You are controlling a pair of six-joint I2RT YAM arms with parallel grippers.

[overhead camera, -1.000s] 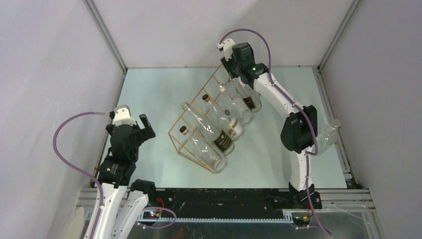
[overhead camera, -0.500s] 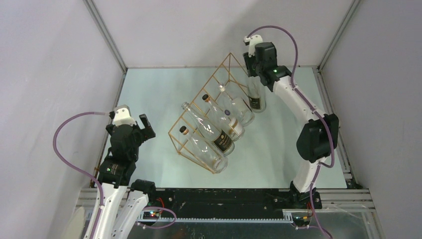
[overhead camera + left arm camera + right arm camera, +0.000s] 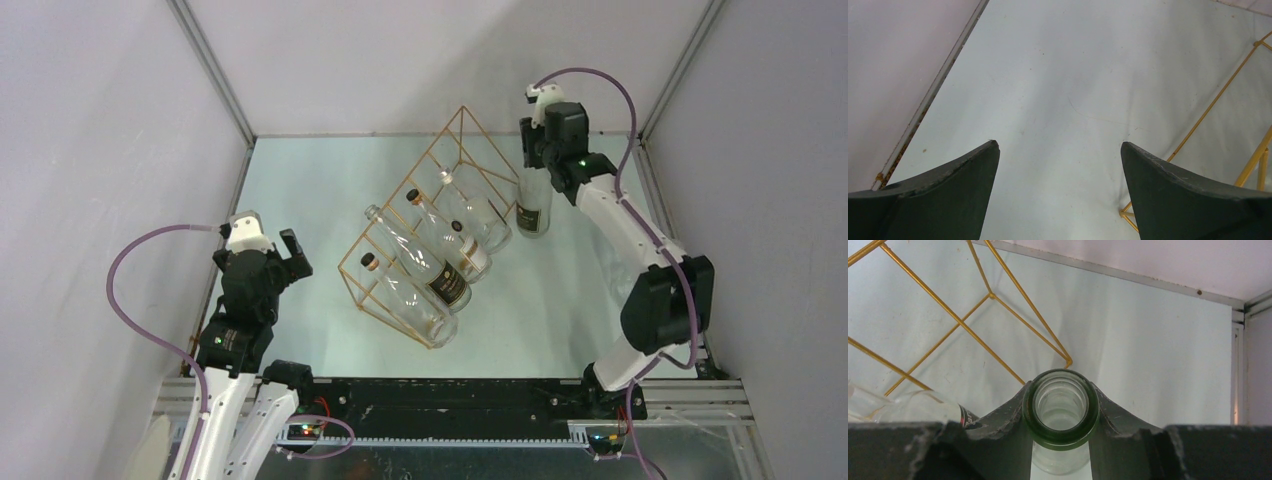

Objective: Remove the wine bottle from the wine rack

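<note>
The gold wire wine rack (image 3: pixel 440 165) lies wedge-shaped in the middle of the table, with several clear bottles (image 3: pixel 440 262) in its cells. My right gripper (image 3: pixel 537 160) is shut on the neck of a clear wine bottle (image 3: pixel 533 208), which hangs upright just right of the rack, outside its cells. In the right wrist view the bottle's green-rimmed mouth (image 3: pixel 1060 407) sits between my fingers (image 3: pixel 1003 422), with rack wires (image 3: pixel 990 295) behind. My left gripper (image 3: pixel 275 250) is open and empty at the table's left side, left of the rack (image 3: pixel 1248 170).
Grey enclosure walls with metal frame rails (image 3: pixel 215 75) surround the table. A rail (image 3: pixel 665 215) runs along the table's right edge near my right arm. Another clear bottle is between the rack and that rail, partly hidden by my right arm.
My right gripper has drawn the wine bottle out of the rack's rightmost cell and carried it to the right and upright. The left arm has not moved.
</note>
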